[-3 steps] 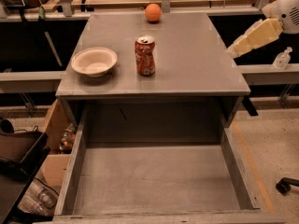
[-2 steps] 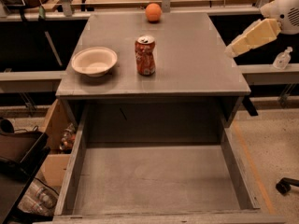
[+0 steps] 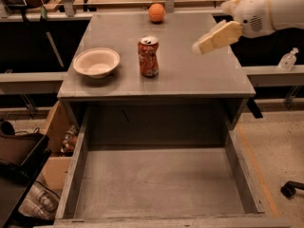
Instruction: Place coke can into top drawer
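A: Gripper (image 3: 202, 44) hovering right of coke can (image 3: 148, 56), over cabinet top (image 3: 190, 75), not touching. Grip state: cannot tell.
B: Standing upright beside bowl (image 3: 96, 61); top drawer (image 3: 156, 184) open below. Risk: toppling under sideways nudge, slipping at dented body.

Upright can (image 3: 148, 56) mid cabinet top (image 3: 190, 75), right of bowl (image 3: 96, 62); ball (image 3: 156, 12) behind. Gripper (image 3: 199, 45) above top's right side, apart from can. Drawer (image 3: 159, 184) open below.

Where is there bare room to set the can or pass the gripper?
The top drawer floor is all bare. On the cabinet top, the right half beneath the gripper is free, right of the coke can. The bowl and can crowd the left.
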Robot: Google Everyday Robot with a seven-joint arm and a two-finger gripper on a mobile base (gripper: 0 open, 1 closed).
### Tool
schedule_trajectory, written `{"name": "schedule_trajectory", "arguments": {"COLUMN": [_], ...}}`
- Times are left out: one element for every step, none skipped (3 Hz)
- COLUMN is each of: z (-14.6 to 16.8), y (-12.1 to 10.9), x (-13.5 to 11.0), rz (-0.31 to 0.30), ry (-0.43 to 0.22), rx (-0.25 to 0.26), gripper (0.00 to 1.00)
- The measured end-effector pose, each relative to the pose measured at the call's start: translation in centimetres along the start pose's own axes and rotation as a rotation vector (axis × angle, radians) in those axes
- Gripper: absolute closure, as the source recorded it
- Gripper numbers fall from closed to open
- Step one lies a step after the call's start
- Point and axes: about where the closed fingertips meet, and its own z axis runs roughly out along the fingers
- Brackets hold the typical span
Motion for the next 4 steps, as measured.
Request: {"name": "schedule_trajectory", "arguments": {"z": [4.2, 7.4, 9.4, 11.1], "y": [1.3, 2.3, 3.1, 3.7], "x": [-2.6, -3.5, -2.6, -1.5], "rz": [-0.055, -0.074, -0.04, 0.001], "ry": [-0.137, -0.213, -0.284, -0.351], "rx": [-0.074, -0.126, -0.164, -0.179], "gripper": [0.0, 0.0, 0.0, 0.0]}}
